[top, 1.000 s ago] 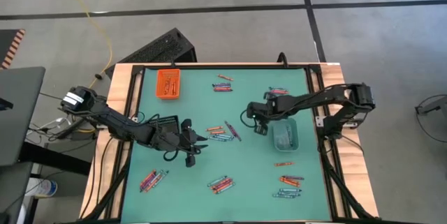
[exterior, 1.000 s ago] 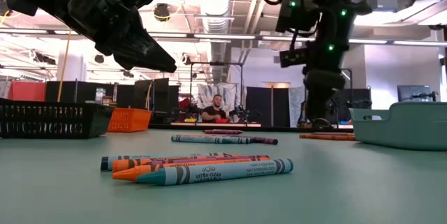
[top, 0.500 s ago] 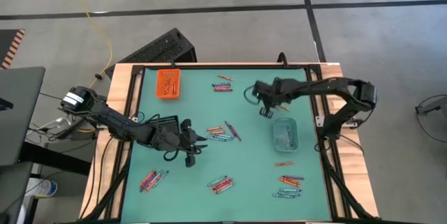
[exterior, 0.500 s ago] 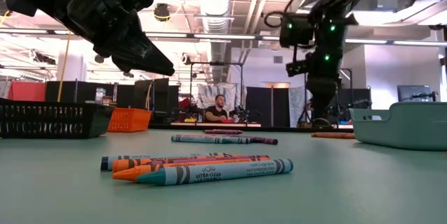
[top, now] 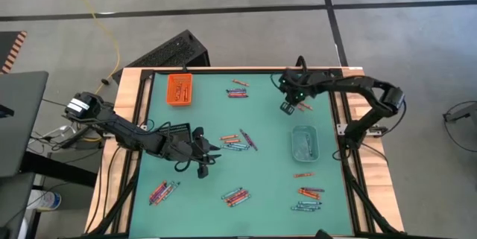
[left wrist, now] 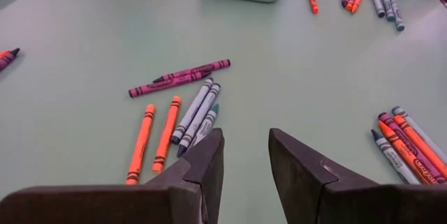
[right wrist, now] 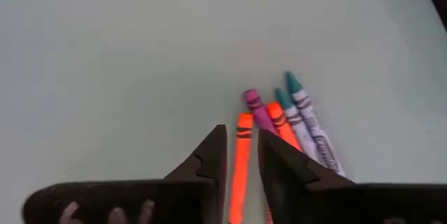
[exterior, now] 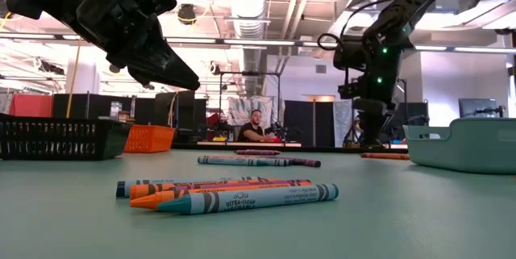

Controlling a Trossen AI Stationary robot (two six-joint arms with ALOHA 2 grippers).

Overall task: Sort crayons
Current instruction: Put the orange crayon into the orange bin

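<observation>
Crayons lie flat in loose groups on the green table: centre (top: 237,141), far side (top: 238,88), near left (top: 162,191), near right (top: 307,194). My right gripper (top: 286,108) hangs over a small group at the far right, pointing steeply down. In the right wrist view its fingers (right wrist: 242,160) stand narrowly open over an orange crayon (right wrist: 242,175), beside purple, orange and teal ones (right wrist: 293,123); I cannot tell whether they touch it. My left gripper (left wrist: 246,155) hovers open left of centre, with orange and blue crayons (left wrist: 183,116) ahead of it.
An orange tray (top: 179,88) sits at the far left and a black tray (top: 173,130) under my left arm. A teal tray (top: 304,142) with crayons stands right of centre. More crayons lie near the front (top: 235,196). A person sits far behind the table (exterior: 256,127).
My right gripper has swung from beside the teal tray toward the table's far edge, rolling its wrist, and now hangs over the crayons at the far right. My left arm has kept still.
</observation>
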